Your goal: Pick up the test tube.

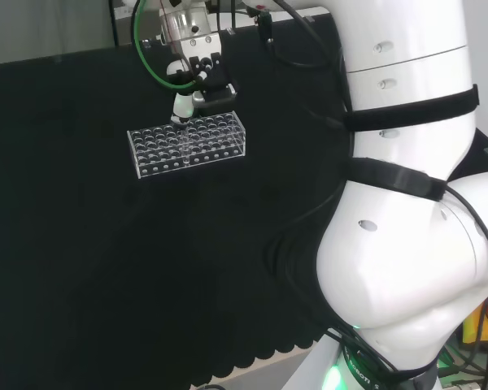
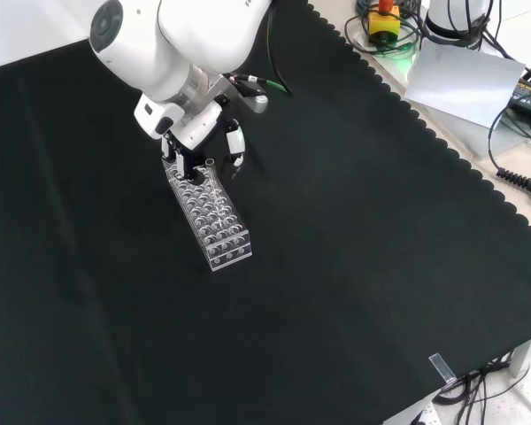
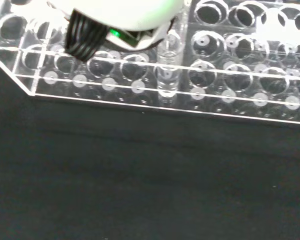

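Front view upper left: hand (image 2: pixel 197 142) hovers over the clear rack (image 2: pixel 209 215), fingers spread downward, holding nothing. It should center on the test tube (image 3: pixel 167 75) before pinching.

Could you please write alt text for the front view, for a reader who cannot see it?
A black and white robot hand on a white arm reaches down from the top of the picture to the far end of a clear plastic rack of round holes. The rack stands on a black cloth that covers the bench.
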Robot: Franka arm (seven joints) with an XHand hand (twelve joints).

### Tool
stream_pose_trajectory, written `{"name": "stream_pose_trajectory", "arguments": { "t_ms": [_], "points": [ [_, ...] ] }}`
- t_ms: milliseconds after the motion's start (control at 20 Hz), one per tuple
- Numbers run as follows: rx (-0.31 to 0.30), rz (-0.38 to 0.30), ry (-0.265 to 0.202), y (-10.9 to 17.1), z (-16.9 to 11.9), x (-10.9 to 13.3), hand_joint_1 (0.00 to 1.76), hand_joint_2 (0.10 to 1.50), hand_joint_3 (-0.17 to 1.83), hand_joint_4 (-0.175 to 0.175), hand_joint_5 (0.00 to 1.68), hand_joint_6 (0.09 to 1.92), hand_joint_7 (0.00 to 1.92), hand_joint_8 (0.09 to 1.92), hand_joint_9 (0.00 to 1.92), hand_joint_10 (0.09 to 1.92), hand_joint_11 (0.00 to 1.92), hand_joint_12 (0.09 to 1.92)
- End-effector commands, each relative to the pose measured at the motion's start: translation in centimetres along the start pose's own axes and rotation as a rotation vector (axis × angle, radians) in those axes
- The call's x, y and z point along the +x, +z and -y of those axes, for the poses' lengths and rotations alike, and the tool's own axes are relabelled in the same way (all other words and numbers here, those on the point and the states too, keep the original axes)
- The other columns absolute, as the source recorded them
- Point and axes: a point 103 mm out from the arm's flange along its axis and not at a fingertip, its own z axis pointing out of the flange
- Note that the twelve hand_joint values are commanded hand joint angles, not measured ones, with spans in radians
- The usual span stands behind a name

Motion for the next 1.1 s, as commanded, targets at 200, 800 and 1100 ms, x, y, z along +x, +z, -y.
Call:
{"name": "stream_pose_trajectory", "arguments": {
  "t_ms": [200, 800, 1100],
  "points": [
    [-0.008, -0.019, -0.002, 0.2, 0.0, 1.3, 1.08, 0.59, 0.73, -0.175, 0.93, 0.63, 1.41, 0.67, 1.37, 0.6, 0.77, 1.3],
    [-0.204, -0.17, 0.093, -0.7, 0.4, 1.0, 1.25, 0.65, 0.61, -0.175, 1.37, 0.45, 1.66, 0.49, 1.68, 0.69, 1.34, 0.87],
    [-0.198, -0.214, 0.102, -1.6, 0.8, 0.8, 1.24, 0.66, 0.57, -0.175, 1.39, 0.4, 1.74, 0.44, 1.69, 0.7, 1.36, 0.85]
  ]
}}
